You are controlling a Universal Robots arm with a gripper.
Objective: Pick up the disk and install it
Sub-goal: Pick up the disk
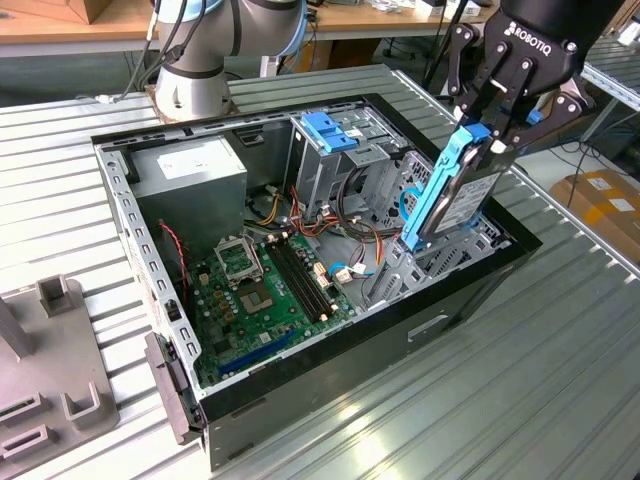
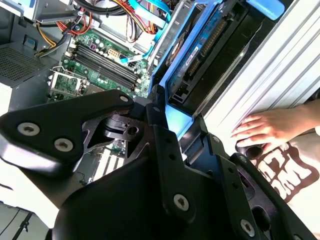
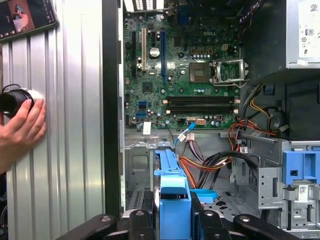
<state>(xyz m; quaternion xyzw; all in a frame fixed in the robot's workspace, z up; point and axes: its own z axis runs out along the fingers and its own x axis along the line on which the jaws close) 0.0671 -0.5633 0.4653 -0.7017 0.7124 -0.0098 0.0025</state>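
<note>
Blue-railed disk [image 1: 458, 195] clamped in tool [image 1: 492, 130], tilted, low end inside PC case [image 1: 400, 335]: install step; prob. needs squaring up before seating.

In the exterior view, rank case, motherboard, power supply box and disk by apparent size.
1. case
2. motherboard
3. power supply box
4. disk, held tilted in the gripper.

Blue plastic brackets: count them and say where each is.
2 brackets. One frames the disk in the hand, by the case wall on the exterior view's right; one tops the drive cage inside. Others may be hidden.
</note>
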